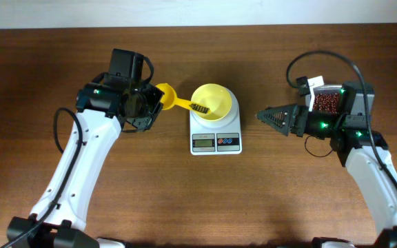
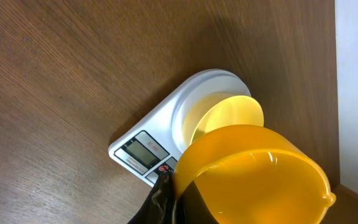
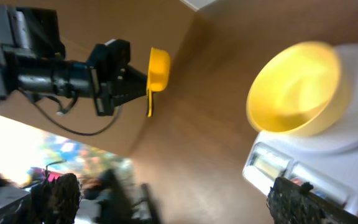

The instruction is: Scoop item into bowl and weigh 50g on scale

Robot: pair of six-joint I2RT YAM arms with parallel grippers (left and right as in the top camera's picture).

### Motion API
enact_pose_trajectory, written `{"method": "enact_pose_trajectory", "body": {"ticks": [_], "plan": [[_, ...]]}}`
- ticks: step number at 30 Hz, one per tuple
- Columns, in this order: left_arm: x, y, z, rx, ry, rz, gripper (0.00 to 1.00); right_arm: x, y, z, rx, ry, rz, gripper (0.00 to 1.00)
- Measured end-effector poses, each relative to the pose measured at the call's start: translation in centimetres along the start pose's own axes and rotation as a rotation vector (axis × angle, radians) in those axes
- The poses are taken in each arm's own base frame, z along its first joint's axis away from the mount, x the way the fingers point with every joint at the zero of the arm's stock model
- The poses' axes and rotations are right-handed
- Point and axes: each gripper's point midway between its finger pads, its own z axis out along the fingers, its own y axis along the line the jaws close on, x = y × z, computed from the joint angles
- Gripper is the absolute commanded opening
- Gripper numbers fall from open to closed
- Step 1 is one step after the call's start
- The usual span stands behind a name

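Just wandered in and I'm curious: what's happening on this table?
Two robot arms are set up to weigh out beans. The left gripper is shut on a yellow scoop, holding it beside the pale-yellow bowl, which sits on the white scale. The bowl looks empty. The right gripper hangs open to the right of the scale, with the red-brown beans heaped further right.
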Motion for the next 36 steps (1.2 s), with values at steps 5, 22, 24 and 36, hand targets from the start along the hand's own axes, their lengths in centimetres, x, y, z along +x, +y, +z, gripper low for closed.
{"method": "enact_pose_trajectory", "body": {"ticks": [5, 22, 24, 36], "plan": [[0.7, -0.2, 0.1, 0.000, 0.009, -0.086, 0.00, 0.3, -0.2, 0.2, -0.028, 0.019, 0.183, 0.99], [8.4, -1.5, 0.8, -0.024, 0.065, -0.167, 0.00, 1.8, 2.4, 6.7, -0.017, 0.100, 0.056, 0.99], [9.0, -1.6, 0.9, -0.024, 0.072, -0.172, 0.00, 1.8, 2.4, 6.9, -0.008, 0.097, 0.051, 0.99], [11.9, -1.7, 0.9, -0.039, 0.104, -0.330, 0.00, 0.2, 2.1, 7.1, 0.028, 0.028, -0.031, 0.65]]}}
